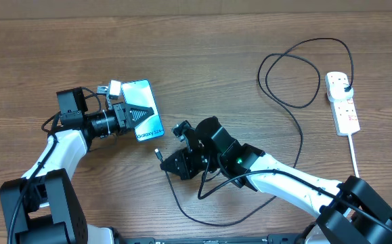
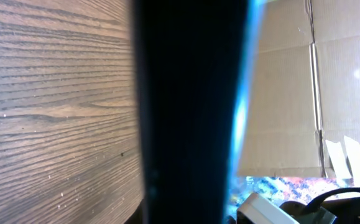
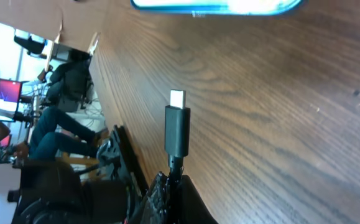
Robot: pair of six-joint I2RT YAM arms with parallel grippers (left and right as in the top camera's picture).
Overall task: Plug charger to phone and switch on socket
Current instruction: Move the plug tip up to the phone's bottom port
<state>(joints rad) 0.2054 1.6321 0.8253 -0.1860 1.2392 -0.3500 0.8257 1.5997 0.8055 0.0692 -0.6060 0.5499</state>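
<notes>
From my right gripper (image 1: 170, 165) the charger (image 3: 177, 130) sticks out ahead, the phone (image 1: 143, 110) beyond it; the socket (image 1: 342, 102) lies far right.

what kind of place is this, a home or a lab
Most likely a lab or shared workshop rather than a home. The wood-grain table is screened by plain cardboard sheets on one side, and one person sits in the background among work equipment.

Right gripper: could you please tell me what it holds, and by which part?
The charger, pinched on its cable just behind the connector tip.
</notes>
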